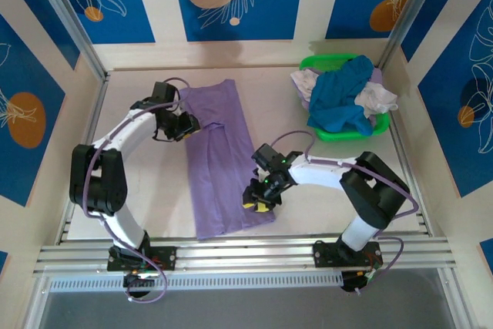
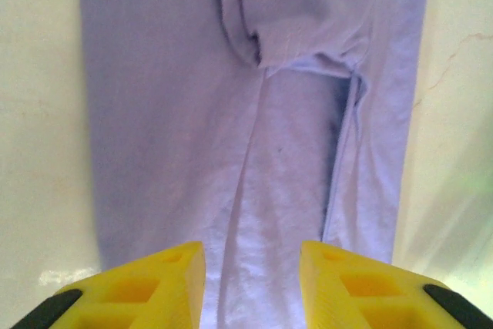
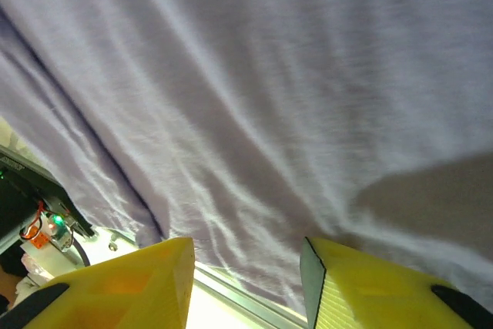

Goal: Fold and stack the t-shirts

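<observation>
**Item 1. Purple shirt** [image 1: 223, 159]: flat on the desk [image 1: 281, 102], left of the basket [image 1: 350, 135], folded lengthwise into a long strip running away from the arms. A sleeve seam bunches near the middle.

**Item 2. Teal shirt** [image 1: 339, 98], **white shirts** [image 1: 308, 82]: heaped in the basket, unfolded.

**Item 3. Left gripper** [image 1: 185, 125]: far left of the basket, over the strip's edge on the side away from the basket. Fingers partly apart, nothing pinched; cloth lies below the gap in the left wrist view [image 2: 252, 256].

**Item 4. Right gripper** [image 1: 258, 198]: left of and nearer than the basket, at the strip's basket-side edge near its hem. Fingers partly apart, cloth seen between them in the right wrist view [image 3: 246, 256].

**Risks, as judged:**
- A narrow gap may catch one layer only, so the strip would peel open on lifting.
- The grippers sit at opposite ends and edges, so an uneven pull would skew the cross fold.
- The bunched sleeve could leave a lump and make the stack lean.
</observation>
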